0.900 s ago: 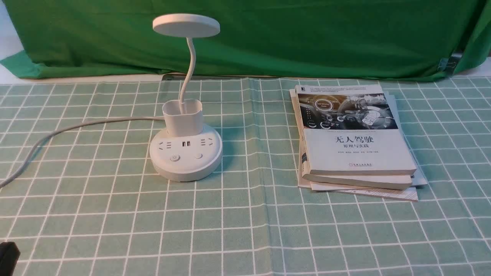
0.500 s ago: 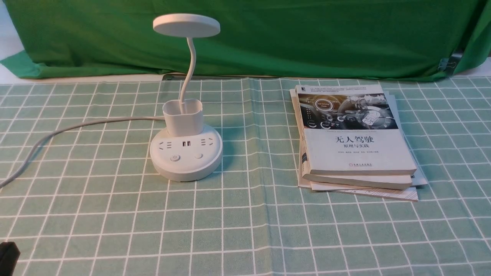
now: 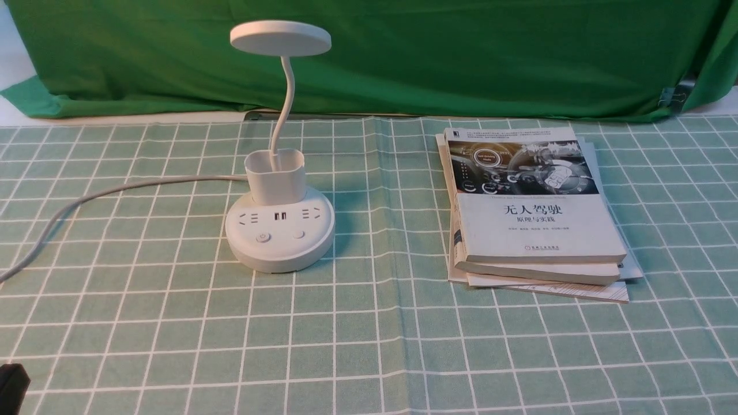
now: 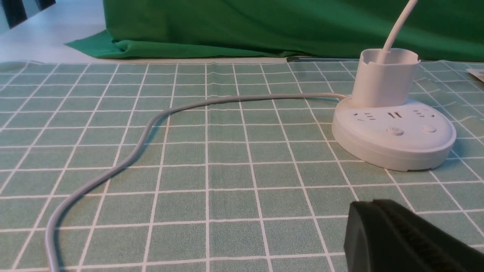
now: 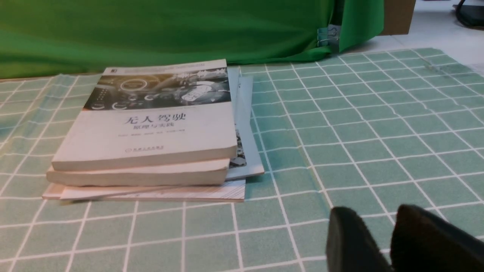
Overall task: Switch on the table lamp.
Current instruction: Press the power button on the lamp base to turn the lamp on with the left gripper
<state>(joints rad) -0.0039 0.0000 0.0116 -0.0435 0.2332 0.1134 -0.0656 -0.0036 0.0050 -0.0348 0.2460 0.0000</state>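
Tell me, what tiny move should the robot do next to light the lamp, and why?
Probably reach the left gripper forward toward the power button on the base of the table lamp: the lamp shows no glow, and that arm sits nearest, not touching it.

Before you on the counter [image 3: 369, 357], the table lamp [image 3: 279, 233] stands left of centre, its head raised on the neck above the cup holder and base. Its cable [image 3: 115, 191] trails away to the left edge. To your right, well apart from the lamp, a stack of books [image 3: 536, 225] lies flat, one on top of another. A backdrop cloth [image 3: 438, 57] hangs behind both. Your left gripper [image 3: 10, 385] sits at the near left corner, and your right gripper [image 5: 385, 226] has the books ahead of it.
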